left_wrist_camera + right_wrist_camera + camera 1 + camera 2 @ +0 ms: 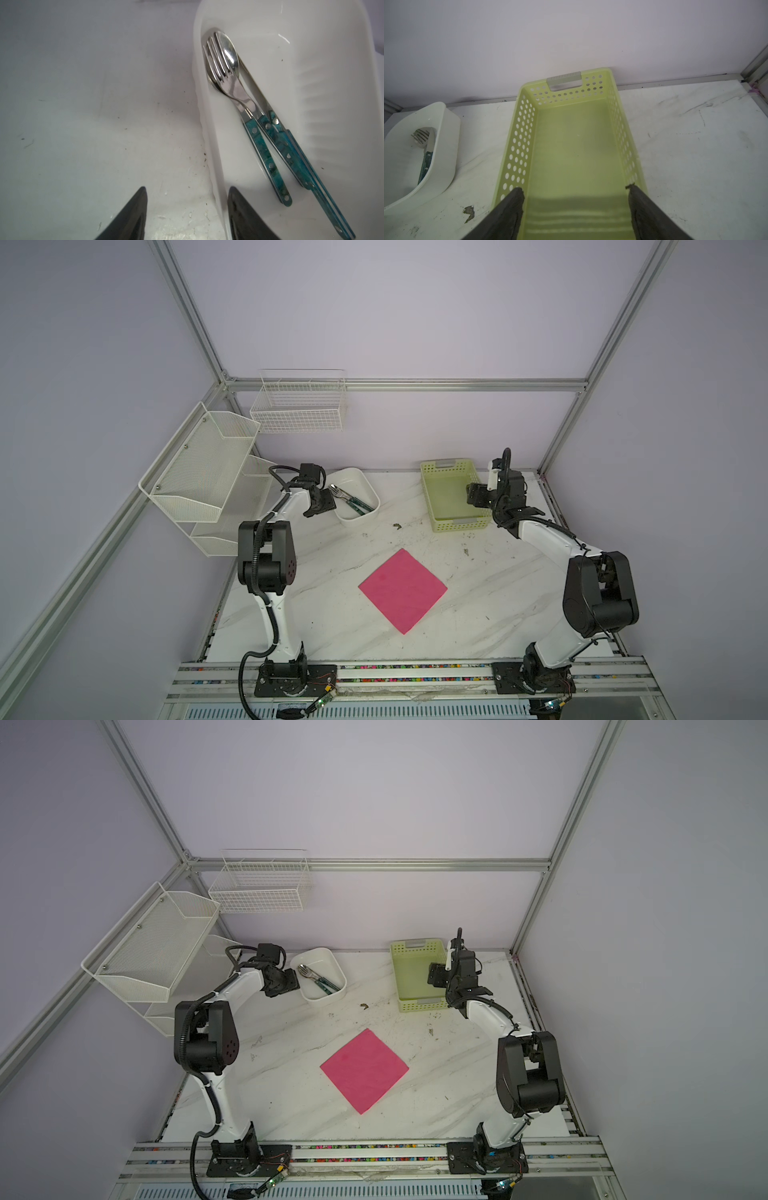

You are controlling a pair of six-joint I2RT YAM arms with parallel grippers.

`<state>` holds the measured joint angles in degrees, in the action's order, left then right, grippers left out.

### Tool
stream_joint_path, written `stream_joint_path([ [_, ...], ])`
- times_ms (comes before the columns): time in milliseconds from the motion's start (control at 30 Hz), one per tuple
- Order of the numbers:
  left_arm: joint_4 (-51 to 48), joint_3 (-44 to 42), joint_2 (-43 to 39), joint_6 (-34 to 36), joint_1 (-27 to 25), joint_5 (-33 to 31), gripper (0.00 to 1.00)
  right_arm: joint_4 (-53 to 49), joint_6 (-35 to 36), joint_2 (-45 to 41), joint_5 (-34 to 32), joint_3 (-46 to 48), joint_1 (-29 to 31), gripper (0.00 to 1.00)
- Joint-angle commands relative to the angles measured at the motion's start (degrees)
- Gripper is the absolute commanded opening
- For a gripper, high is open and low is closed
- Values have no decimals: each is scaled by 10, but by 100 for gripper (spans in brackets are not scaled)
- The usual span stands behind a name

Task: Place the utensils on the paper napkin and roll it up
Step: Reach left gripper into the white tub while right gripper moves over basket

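My left gripper (186,189) hangs about half open and empty, one finger to each side of a wall of the white tub (324,87). The utensils (232,89) lie in the tub, fork on spoon; there may be a third teal handle beneath them, but I can't be sure. My right gripper (574,187) is spread wide and empty over the green basket (520,133), and the napkin (402,591) lies flat in the middle of the table (519,593), well apart from the tub.

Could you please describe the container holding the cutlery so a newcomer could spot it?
On the marble table, look along the far edge, left of the green perforated basket. The white tub there has smooth walls, and it alone holds teal-handled utensils.
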<state>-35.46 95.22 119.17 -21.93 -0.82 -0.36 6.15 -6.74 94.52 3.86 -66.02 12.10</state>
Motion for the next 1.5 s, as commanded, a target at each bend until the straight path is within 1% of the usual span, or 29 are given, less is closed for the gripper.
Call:
stream_joint_path([
  [0,-37,59,13,26,-7,12,51,-19,5,-13,-2,-8,12,81],
  [133,-38,65,25,39,-13,26,37,-17,0,-18,-2,-1,19,81],
  [367,-52,81,32,68,-22,27,16,-27,-3,-30,-2,1,25,81],
  [433,-58,88,34,73,-25,29,12,-31,-2,-34,-2,2,27,81],
  [567,-63,96,36,86,-38,40,10,-36,-5,-40,-2,2,32,81],
  [633,-64,97,38,89,-48,44,10,-31,-12,-41,0,5,35,81],
  [800,-63,96,44,68,-68,53,11,-17,-40,-27,23,0,46,80],
  [1000,-65,110,59,72,-92,47,12,-21,-44,-1,24,-21,76,79],
  [1033,-66,113,59,71,-93,43,14,-21,-44,2,25,-23,80,79],
  [1067,-68,114,57,70,-94,34,20,-22,-43,4,25,-25,85,79],
  [1200,-69,117,42,72,-95,4,25,-29,-42,8,23,-31,96,78],
  [1267,-70,122,32,70,-95,1,31,-32,-41,7,21,-32,101,78],
  [1400,-84,137,15,58,-99,-7,37,-36,-41,7,21,-37,108,78],
  [1467,-85,139,6,43,-99,-5,42,-38,-41,7,19,-39,110,78],
])
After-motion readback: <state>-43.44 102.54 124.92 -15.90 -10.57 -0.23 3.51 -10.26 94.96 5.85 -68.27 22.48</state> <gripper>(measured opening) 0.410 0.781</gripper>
